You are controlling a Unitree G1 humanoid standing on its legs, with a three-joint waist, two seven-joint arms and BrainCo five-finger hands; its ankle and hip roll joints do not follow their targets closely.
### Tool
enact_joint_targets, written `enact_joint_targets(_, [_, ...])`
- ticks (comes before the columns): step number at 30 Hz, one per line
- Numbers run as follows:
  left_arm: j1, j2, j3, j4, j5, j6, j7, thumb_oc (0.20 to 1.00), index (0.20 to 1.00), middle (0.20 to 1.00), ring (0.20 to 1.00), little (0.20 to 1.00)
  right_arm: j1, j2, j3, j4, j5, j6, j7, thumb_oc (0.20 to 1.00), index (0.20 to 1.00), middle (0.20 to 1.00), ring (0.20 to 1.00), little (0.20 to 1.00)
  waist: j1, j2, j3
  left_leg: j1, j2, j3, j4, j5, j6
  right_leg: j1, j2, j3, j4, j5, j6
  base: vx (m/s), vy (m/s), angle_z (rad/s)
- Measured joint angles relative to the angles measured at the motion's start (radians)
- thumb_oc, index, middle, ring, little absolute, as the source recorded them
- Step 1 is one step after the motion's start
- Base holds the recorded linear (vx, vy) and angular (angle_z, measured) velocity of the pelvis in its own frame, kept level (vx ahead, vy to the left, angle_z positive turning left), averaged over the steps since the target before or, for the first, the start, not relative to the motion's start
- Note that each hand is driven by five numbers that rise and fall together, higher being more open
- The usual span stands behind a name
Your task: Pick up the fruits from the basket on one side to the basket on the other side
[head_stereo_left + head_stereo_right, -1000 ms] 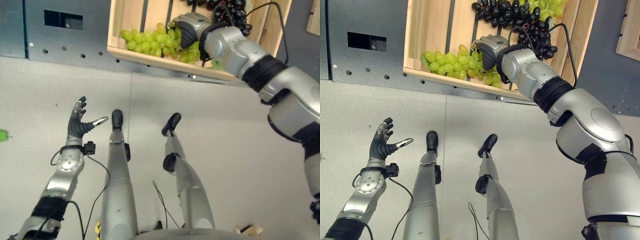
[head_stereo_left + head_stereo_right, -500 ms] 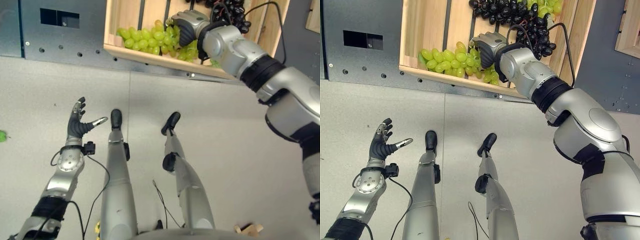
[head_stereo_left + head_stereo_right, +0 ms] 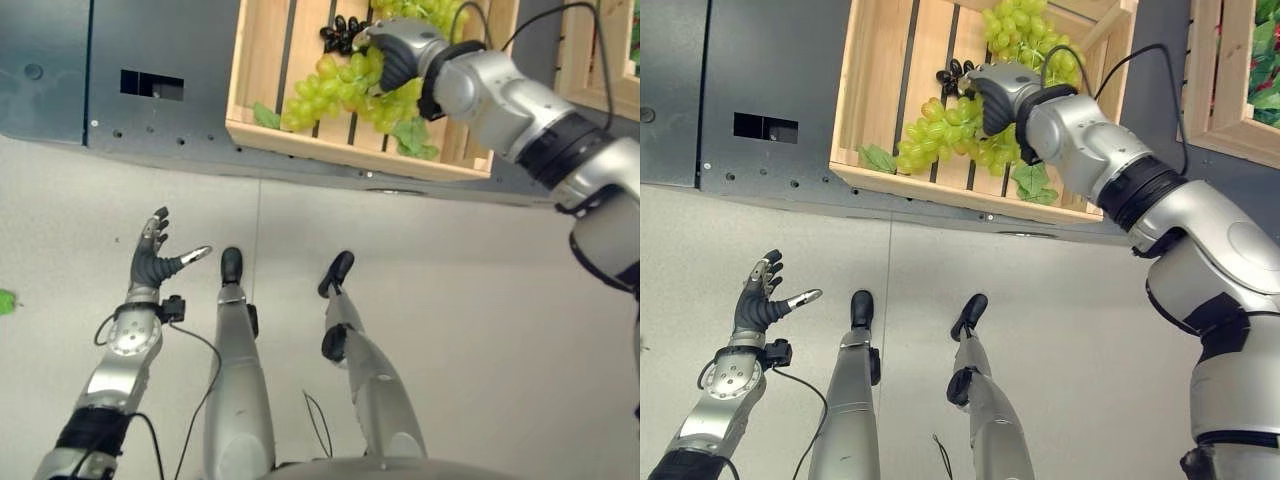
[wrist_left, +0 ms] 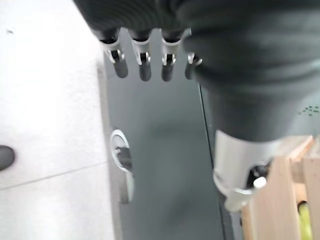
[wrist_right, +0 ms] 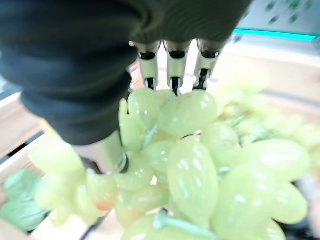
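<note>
- Risk: the green grape bunch [image 3: 958, 130] is held at one end only, in the right hand [image 3: 998, 92]. Most of its length hangs free, so a fast lift could tear grapes from the stems or let the bunch slip out.
- Risk: the free end trails close to the front rail of the wooden crate [image 3: 872, 70]. It could be caught on that rail if the bunch is drawn out low.
- Grip: in the right wrist view, the fingers [image 5: 172, 62] are seen curled over the top of the bunch and the thumb is pressed against its side. The hand is judged to be closed on the fruit.
- Position: the bunch hangs above the crate floor, directly under and against the right hand, with dark grapes [image 3: 953, 76] just beside it.
- Idle hand: the left hand [image 3: 152, 255] is held over the floor with relaxed, spread fingers and nothing in it.
</note>
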Motion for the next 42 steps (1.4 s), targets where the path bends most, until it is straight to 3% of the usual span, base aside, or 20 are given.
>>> enact_joint_targets(3, [0.005,-0.01,0.0,0.008,-0.006,0.006,-0.022,1.0,1.0,1.0,1.0,1.0,-0.002,-0.047,0.002,-0.023,0.002,-0.003,0.0,0.2,0.2,0.2,0.2,0.2,0.013,0.0,0.0,0.033,0.0,0.012,-0.01,0.002,-0.002,0.017,-0.002,0.0,0.006,0.011,-0.013,-0.05,0.009,-0.08])
enact_joint_targets(8, [0.008,-0.002,0.0,0.03,-0.008,0.009,-0.057,1.0,1.0,1.0,1.0,1.0,-0.002,-0.057,0.023,-0.023,0.022,-0.015,0.002,0.2,0.2,0.2,0.2,0.2,0.013,0.001,0.0,0.133,-0.002,0.026,-0.027,0.001,-0.002,0.099,-0.008,0.001,0.005,0.01,-0.013,-0.02,0.007,-0.06])
enact_joint_targets(24, [0.053,0.017,0.019,0.024,-0.007,0.028,-0.122,1.0,1.0,1.0,1.0,1.0,-0.003,-0.105,0.04,-0.055,0.022,-0.037,0.02,0.2,0.2,0.2,0.2,0.2,0.049,0.0,0.0,0.292,-0.012,0.027,-0.092,0.012,-0.007,0.241,-0.016,-0.027,-0.007,-0.005,-0.002,0.01,-0.007,0.02])
enact_joint_targets(29, [0.058,0.081,0.058,-0.058,-0.006,0.029,-0.141,1.0,1.0,1.0,1.0,1.0,-0.004,-0.165,0.04,-0.078,0.007,-0.044,0.035,0.2,0.2,0.2,0.2,0.2,0.072,-0.002,-0.001,0.344,-0.018,0.026,-0.122,0.017,-0.012,0.283,-0.019,-0.036,-0.007,-0.024,0.0,0.01,-0.03,0.03])
enact_joint_targets(32, [0.042,0.138,0.097,-0.119,-0.003,0.03,-0.151,1.0,1.0,1.0,1.0,1.0,-0.008,-0.212,0.042,-0.115,-0.001,-0.053,0.051,0.2,0.2,0.2,0.2,0.2,0.075,-0.009,-0.007,0.377,-0.019,0.016,-0.18,0.05,-0.021,0.303,-0.015,-0.067,-0.007,-0.032,-0.002,0.0,-0.064,0.18])
enact_joint_targets(37, [0.001,0.189,0.117,-0.151,-0.006,0.034,-0.169,1.0,1.0,1.0,1.0,1.0,-0.051,-0.235,0.073,-0.162,0.0,-0.068,0.071,0.2,0.2,0.2,0.2,0.2,0.071,-0.031,-0.035,0.406,-0.018,-0.001,-0.224,0.071,-0.032,0.318,-0.008,-0.088,-0.007,-0.045,-0.009,0.0,-0.011,0.09])
enact_joint_targets(42, [-0.014,0.303,0.166,-0.183,0.002,0.053,-0.188,1.0,1.0,1.0,1.0,1.0,-0.079,-0.245,0.098,-0.207,0.012,-0.085,0.111,0.2,0.2,0.2,0.2,0.2,0.072,-0.039,-0.044,0.425,-0.017,0.001,-0.224,0.071,-0.032,0.336,-0.009,-0.087,-0.007,-0.047,-0.01,0.0,0.0,0.0])
